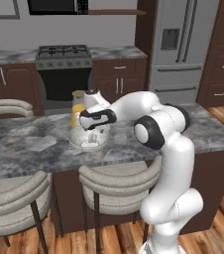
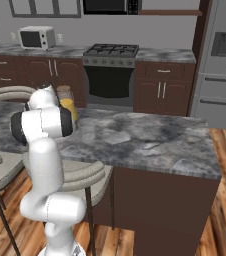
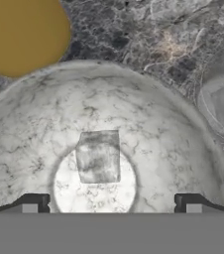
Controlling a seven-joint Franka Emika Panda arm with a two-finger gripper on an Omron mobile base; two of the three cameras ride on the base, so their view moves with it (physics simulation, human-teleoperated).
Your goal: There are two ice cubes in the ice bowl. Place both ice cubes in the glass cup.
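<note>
In the hand view the ice bowl (image 3: 148,124), wide and marbled pale grey, lies right below my gripper (image 3: 111,206). One whitish ice cube (image 3: 98,156) rests at the bowl's centre, just ahead of the gap between the fingers. Both dark fingertips (image 3: 34,203) stand wide apart, open, with nothing between them. The glass cup (image 3: 223,106) stands on the counter to the bowl's right; a pale squarish shape shows inside it, and I cannot tell what it is. From the left base view my gripper (image 1: 91,132) hovers over the ice bowl (image 1: 79,141).
A lidded jar of orange liquid (image 1: 77,112) (image 3: 20,30) stands just behind the bowl. The grey marble counter (image 1: 29,144) stretches left and right. Padded stools (image 1: 114,186) line its near edge. A stove and cabinets sit far behind.
</note>
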